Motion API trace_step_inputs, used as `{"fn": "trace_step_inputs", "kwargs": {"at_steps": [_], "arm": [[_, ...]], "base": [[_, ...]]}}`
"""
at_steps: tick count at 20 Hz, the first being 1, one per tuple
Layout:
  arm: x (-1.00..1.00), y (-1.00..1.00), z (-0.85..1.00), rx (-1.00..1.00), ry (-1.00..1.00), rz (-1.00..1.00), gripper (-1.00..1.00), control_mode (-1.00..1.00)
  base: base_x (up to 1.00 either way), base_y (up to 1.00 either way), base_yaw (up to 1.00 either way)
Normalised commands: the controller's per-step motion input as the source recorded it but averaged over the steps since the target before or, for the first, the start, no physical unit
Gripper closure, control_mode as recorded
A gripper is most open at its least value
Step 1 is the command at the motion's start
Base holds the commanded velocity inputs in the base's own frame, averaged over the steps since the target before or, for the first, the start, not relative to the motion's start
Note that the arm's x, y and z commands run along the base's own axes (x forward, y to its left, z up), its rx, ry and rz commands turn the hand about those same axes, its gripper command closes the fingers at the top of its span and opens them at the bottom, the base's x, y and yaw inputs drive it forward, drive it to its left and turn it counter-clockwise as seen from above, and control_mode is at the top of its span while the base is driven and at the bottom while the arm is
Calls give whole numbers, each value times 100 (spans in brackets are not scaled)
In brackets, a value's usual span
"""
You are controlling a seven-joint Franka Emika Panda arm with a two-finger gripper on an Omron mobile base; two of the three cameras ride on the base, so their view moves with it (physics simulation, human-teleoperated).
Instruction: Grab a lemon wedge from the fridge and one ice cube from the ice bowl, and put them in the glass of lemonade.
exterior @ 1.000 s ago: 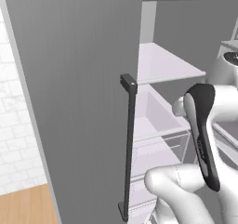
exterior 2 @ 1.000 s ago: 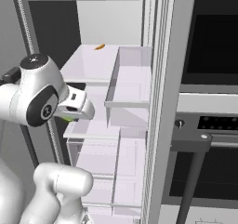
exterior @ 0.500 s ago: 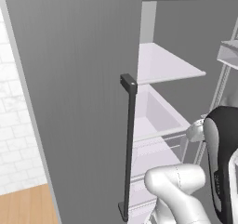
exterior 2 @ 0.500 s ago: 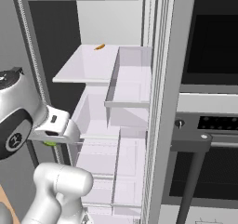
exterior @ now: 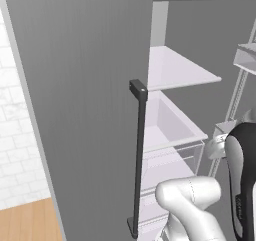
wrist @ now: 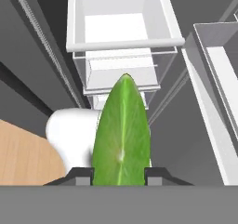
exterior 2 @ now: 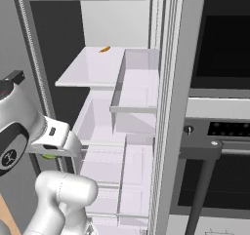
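Observation:
My gripper [wrist: 118, 174] is shut on the lemon wedge [wrist: 122, 130], a yellow-green wedge that stands up between the two dark fingertips [wrist: 81, 174] in the hand view. In the right base view the gripper [exterior 2: 58, 148] hangs low at the left, just outside the open fridge [exterior 2: 97, 75], with a sliver of the lemon wedge [exterior 2: 48, 156] showing under it. Below the hand, the hand view looks into the fridge's clear drawers [wrist: 123, 56]. The ice bowl and the glass of lemonade are out of view.
The fridge's grey door [exterior: 75, 110] with its dark bar handle [exterior: 138, 155] stands open at my left. A tiny orange item [exterior 2: 104, 49] lies on the upper white shelf. The black oven [exterior 2: 224, 83] stands right of the fridge. Wood floor [wrist: 28, 153] lies below.
The arm has drawn back out of the fridge, going down and to the left in the right base view. The lemon wedge stays in the gripper.

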Motion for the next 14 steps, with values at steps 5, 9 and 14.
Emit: {"fn": "trace_step_inputs", "kwargs": {"at_steps": [5,9,14], "arm": [[-15,0,-2,0,2,0,100,100],[0,0,0,0,0,0,100,100],[0,0,0,0,0,0,100,100]], "base": [[-40,18,-2],[-100,61,-26],[-81,23,-68]]}}
